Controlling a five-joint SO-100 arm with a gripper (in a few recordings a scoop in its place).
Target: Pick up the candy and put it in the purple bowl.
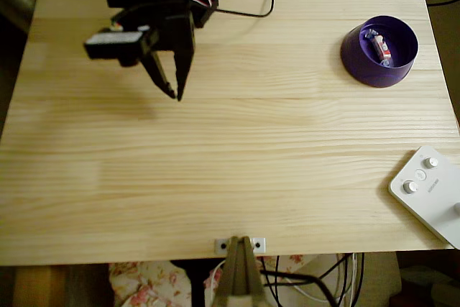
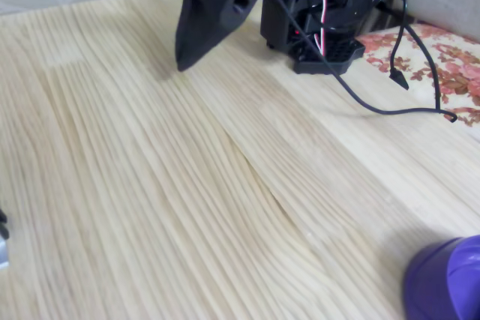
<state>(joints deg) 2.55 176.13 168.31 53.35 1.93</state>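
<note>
In the overhead view, nearest the lower edge, a clamp (image 1: 240,264) grips the front rim of the pale wooden table (image 1: 215,177), fixed by a small metal plate, with flowered cloth and cables showing below the tabletop. To the right, at the table's corner, lies a white button box (image 1: 430,192) (three round buttons visible on its top), partly cut by the frame.

The wide middle of the table is bare wood, so nothing lies between the arm and the bowl.

Farther back on the right stands the purple bowl (image 1: 380,52), and the candy (image 1: 382,47) lies inside it, against the bowl's inner floor, its whitish wrapper with red marks plain to see. In the fixed view just a curved edge of the purple bowl (image 2: 450,282) enters the lower right corner.

At the far left the black gripper (image 1: 175,84) hangs over the table, well apart from the bowl, its two pointed fingers drawn close at the tips and holding nothing. In the fixed view the gripper (image 2: 187,54) points down near the wood, with the arm's base and a black cable (image 2: 390,106) trailing behind it.
</note>
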